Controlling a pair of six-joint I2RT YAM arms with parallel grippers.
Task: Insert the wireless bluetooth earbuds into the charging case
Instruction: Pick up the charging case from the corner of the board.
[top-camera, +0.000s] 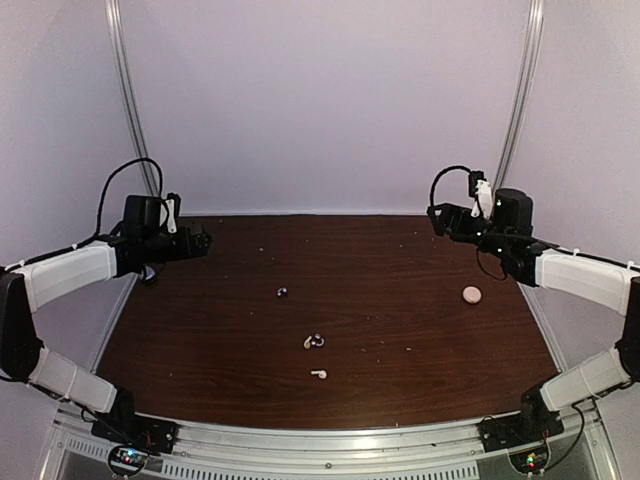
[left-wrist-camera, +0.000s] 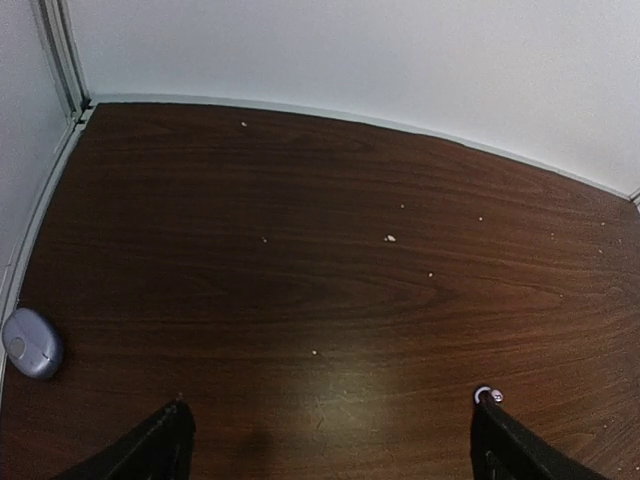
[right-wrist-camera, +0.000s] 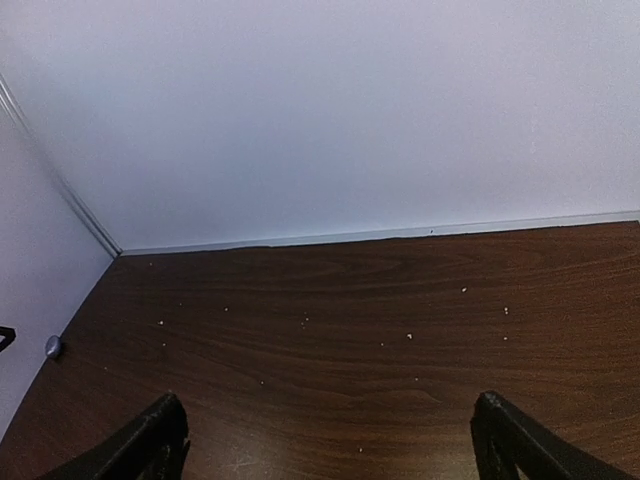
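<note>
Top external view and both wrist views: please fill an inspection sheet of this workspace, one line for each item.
Surface: dark wood-grain table.
Job's things: dark earbud, white and dark pair close together, white earbud, all loose mid-table; pinkish round case at right; grey oval case by the left wall.
Clutter: pale specks scattered.
Grippers: left gripper and right gripper open, holding nothing.
Cables: black cable loops over the left wrist; second black cable over the right.
Surroundings: plain white walls; metal rail along the near edge.
</note>
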